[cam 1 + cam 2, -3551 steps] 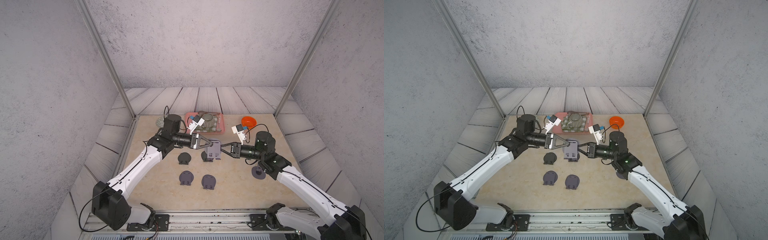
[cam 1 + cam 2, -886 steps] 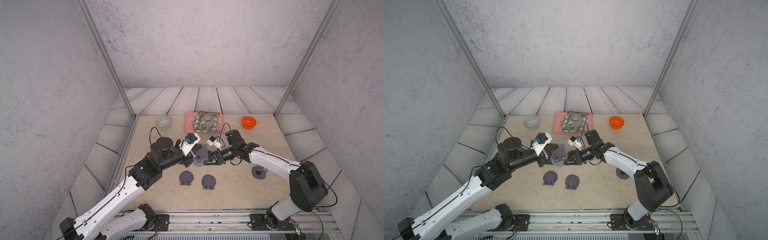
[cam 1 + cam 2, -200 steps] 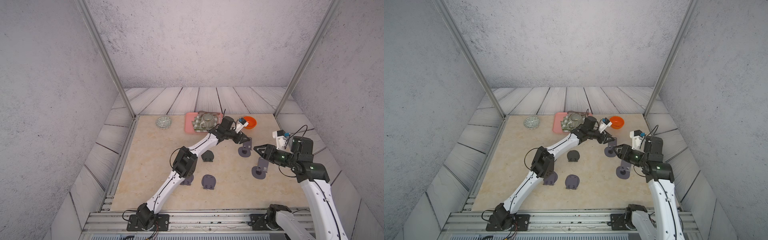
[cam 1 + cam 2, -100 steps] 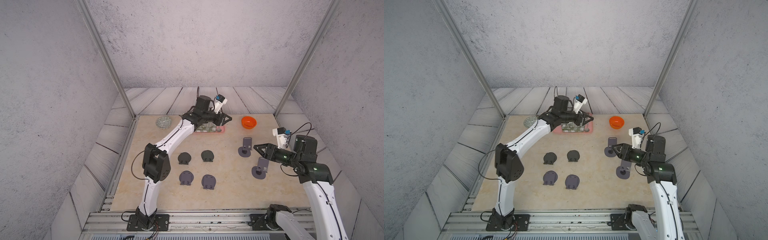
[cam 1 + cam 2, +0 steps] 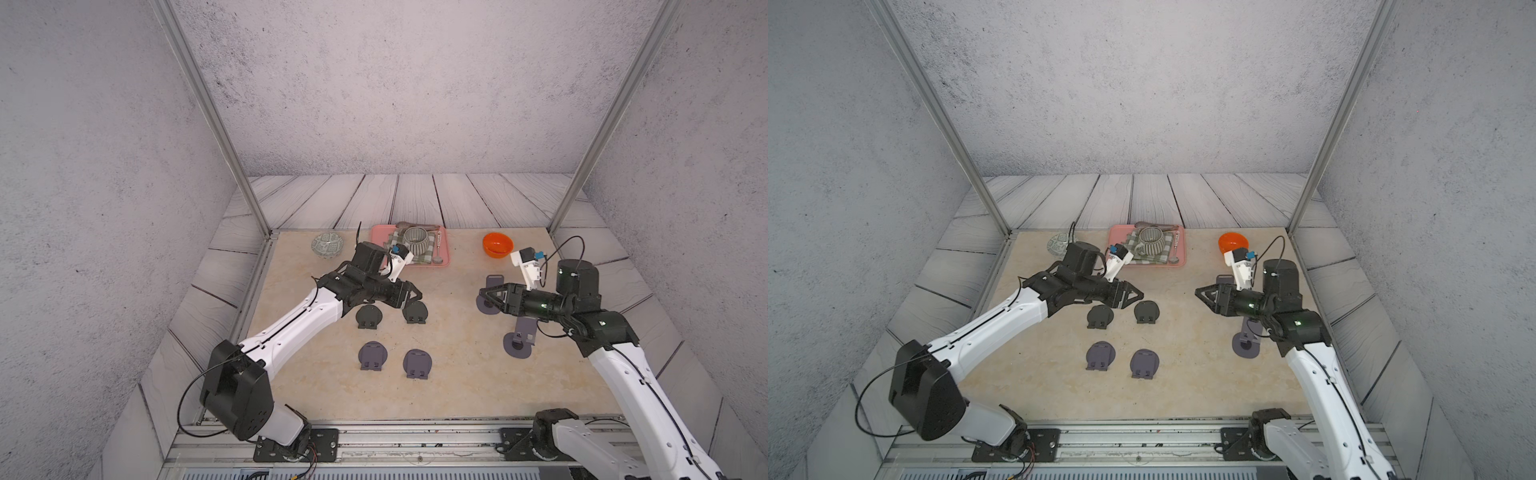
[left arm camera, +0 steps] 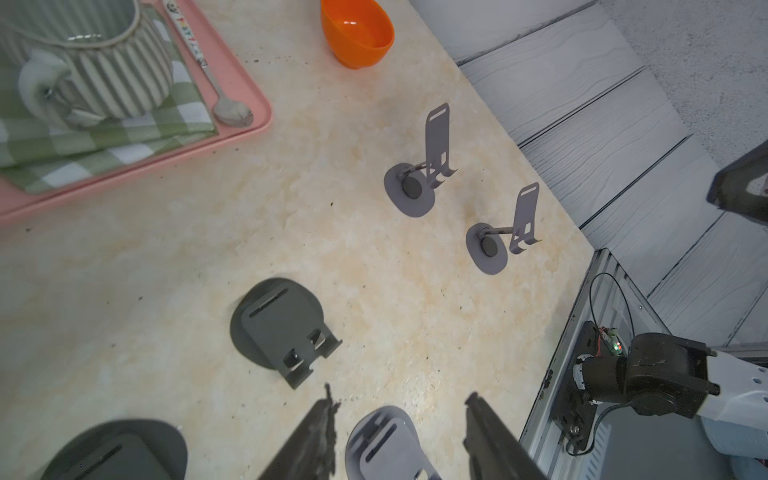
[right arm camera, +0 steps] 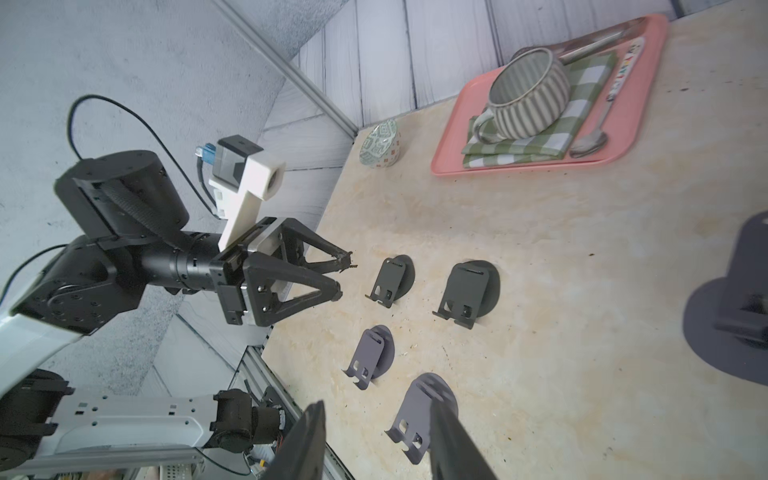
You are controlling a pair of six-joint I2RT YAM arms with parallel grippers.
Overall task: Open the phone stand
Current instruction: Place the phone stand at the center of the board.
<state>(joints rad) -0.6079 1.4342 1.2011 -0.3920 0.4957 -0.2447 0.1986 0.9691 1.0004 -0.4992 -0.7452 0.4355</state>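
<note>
Landmark: pink tray (image 5: pixel 428 266), at the far edge of the beige tabletop (image 5: pixel 457 386); all places below are counted from it.
On the tray: striped mug (image 5: pixel 417 237) upright on a green checked cloth (image 5: pixel 424 257); spoon (image 5: pixel 437 259) lying along the cloth's right edge.
Flanking the tray: patterned bowl (image 5: pixel 327 244) to its left, orange bowl (image 5: pixel 497 244) to its right, each apart from it.
Folded phone stands: four lie flat on the robot's side of the tray, in two rows. Row nearer the tray: left dark folded stand (image 5: pixel 369 316) and right dark folded stand (image 5: pixel 416 312). Row farther from it: left lilac folded stand (image 5: pixel 372 355) and right lilac folded stand (image 5: pixel 417 363). None touches another.
Left gripper (image 5: pixel 419 296): in the air just on the robot's side of the tray, tips well above the folded stands; jaws parted, nothing between them.
Right gripper (image 5: pixel 482 293): in the air right of the tray, pointing toward the folded rows; jaws parted and empty, the tabletop showing between its fingers (image 7: pixel 453 453) in the right wrist view.
Opened phone stands: two, right of the tray and toward the robot, round bases flat and backrests raised. Opened stand nearer the tray (image 5: pixel 494 279), its base partly hidden by the right gripper in both top views; opened stand farther from the tray (image 5: pixel 517 347), well apart from the folded rows.
</note>
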